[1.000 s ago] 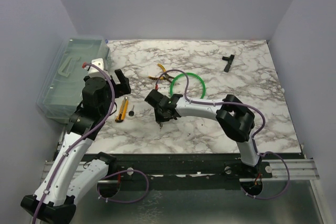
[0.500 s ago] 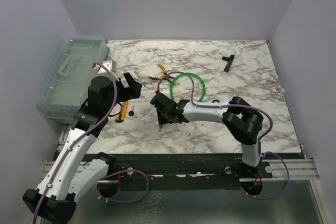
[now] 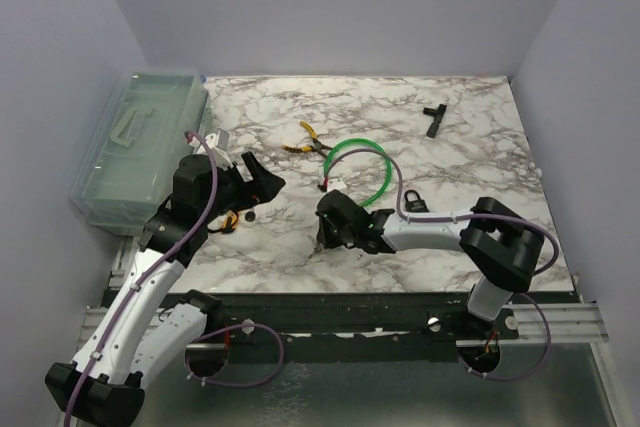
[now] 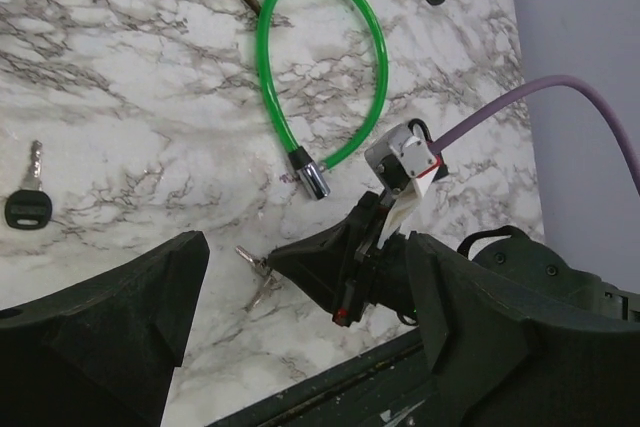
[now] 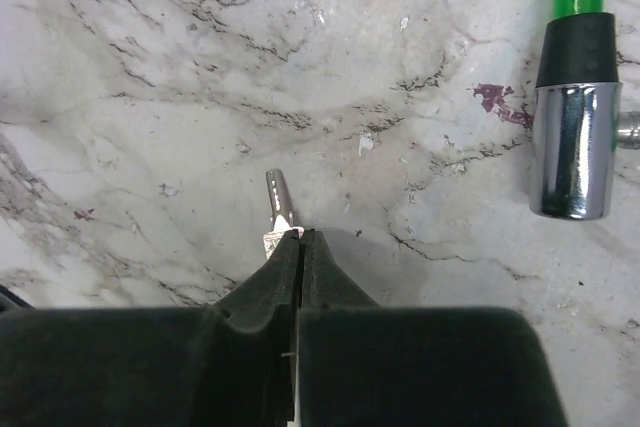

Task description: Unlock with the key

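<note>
My right gripper (image 3: pixel 321 235) is shut on the key (image 5: pixel 277 199), a thin silvery key whose blade sticks out past the fingertips just above the marble. The key also shows in the left wrist view (image 4: pixel 256 269), at the tip of the right gripper. The black padlock (image 3: pixel 411 199) lies on the table behind the right forearm, to the right of that gripper. My left gripper (image 3: pixel 262 185) is open and empty, left of the right gripper and pointing toward it.
A green cable lock (image 3: pixel 362 161) with a chrome end (image 5: pixel 572 147) lies behind the right gripper. Yellow-handled pliers (image 3: pixel 304 142), a black-headed key (image 4: pixel 25 204), a yellow knife (image 3: pixel 230 219), a black T-shaped part (image 3: pixel 433 119) and a clear plastic box (image 3: pixel 135 147) are on the table.
My right gripper has moved right and toward the near edge with the key. My left gripper has swung right toward it. The padlock has come into view.
</note>
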